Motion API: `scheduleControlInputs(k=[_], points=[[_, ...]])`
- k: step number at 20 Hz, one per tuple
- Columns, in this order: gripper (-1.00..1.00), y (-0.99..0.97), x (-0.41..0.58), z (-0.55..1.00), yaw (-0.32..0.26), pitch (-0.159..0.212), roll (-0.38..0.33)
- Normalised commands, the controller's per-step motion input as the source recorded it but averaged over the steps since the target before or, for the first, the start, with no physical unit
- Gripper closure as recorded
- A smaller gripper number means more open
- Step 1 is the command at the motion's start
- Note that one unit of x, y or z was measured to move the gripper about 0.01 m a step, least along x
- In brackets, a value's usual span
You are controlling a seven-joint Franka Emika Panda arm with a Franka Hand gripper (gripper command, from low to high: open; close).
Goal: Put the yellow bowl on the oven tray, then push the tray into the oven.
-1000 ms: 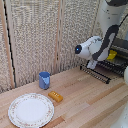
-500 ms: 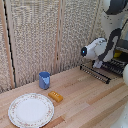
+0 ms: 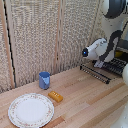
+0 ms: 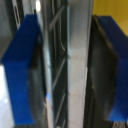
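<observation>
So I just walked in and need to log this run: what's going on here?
The white robot arm is over at the exterior view's right, with its pincer down at the baking sheet. In the wrist view the blue fingers sit on either side of the sheet's metal edge and bars, and a patch of yellow shows beyond, probably the yellow dish. The oven is not clearly visible. A blue cup, an orange block and a patterned plate lie untouched on the wooden table.

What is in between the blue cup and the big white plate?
Nothing. In the exterior view, bare wooden table separates the blue cup from the white plate. The orange block lies off to the side.
</observation>
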Motion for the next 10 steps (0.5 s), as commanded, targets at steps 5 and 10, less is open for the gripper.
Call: scheduleControlInputs(k=[5,10], points=[[-1.0,0.5,0.076,0.28,-0.032,0.003,0.107],[-1.0,0.1,0.25,0.83,-0.011,0.033,0.099]])
